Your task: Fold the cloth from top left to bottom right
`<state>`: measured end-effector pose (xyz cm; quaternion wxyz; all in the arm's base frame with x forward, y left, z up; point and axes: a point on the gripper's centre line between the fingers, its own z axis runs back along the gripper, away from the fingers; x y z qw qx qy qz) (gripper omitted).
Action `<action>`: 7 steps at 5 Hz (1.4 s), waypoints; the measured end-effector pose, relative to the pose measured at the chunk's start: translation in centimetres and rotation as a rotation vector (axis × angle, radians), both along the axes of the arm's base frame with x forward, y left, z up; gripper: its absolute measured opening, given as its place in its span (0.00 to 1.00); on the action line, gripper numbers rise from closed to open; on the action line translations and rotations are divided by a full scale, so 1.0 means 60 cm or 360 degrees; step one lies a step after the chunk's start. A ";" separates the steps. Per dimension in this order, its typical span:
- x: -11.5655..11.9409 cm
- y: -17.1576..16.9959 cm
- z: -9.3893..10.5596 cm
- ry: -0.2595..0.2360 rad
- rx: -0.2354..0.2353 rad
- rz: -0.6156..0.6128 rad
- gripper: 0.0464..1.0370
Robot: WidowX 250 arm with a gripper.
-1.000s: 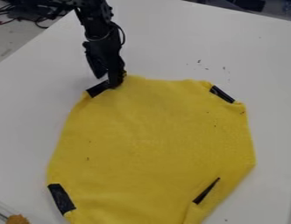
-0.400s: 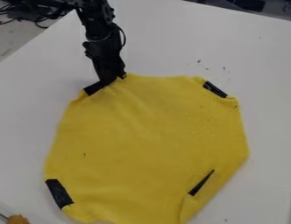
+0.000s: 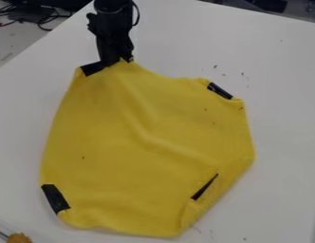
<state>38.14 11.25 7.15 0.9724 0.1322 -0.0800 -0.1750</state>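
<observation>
- In the camera view, the fingers point(image 3: 108, 55) were closed on the far edge of the cloth point(image 3: 147, 142), toward its left, right beside a dark patch point(image 3: 92, 68).
- That hold suited the task, I'd say: the fold was to run from far left to near right, so the far-left corner was the part to carry.
- The arm point(image 3: 113, 26) came in from the far side, which left the cloth's middle and near side free for the corner to land on.
- The cloth lay on the pale surface point(image 3: 280, 128), left of its middle, spread out and drawn to a peak at the fingers. The fold across was not made.
- It was plain yellow and looked soft, with a few small dark specks. Creases ran from the held peak toward the near right.
- A second patch point(image 3: 219, 90) sat at the far right and a third point(image 3: 55, 198) at the near left. The near-right patch point(image 3: 204, 187) showed as a thin sliver beside a turned-in edge.
- The next move likely called for lifting the corner well up and over; pulled low, the whole cloth might slide or bunch.
- An orange thing point(image 3: 19, 238) sat at the near left.
</observation>
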 end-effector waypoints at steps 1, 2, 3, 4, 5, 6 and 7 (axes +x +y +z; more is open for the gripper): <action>-0.002 -0.047 0.044 0.0011 0.0087 -0.0038 0.01; -0.019 -0.110 0.083 -0.0063 0.0104 -0.0024 0.01; -0.075 -0.181 0.090 -0.0124 0.0079 0.0041 0.01; -0.109 -0.246 0.087 -0.0198 0.0052 0.0060 0.01; -0.127 -0.300 0.079 -0.0216 0.0019 0.0057 0.01; -0.139 -0.319 0.079 -0.0168 0.0043 0.0060 0.02; -0.146 -0.330 0.078 -0.0161 0.0060 0.0058 0.18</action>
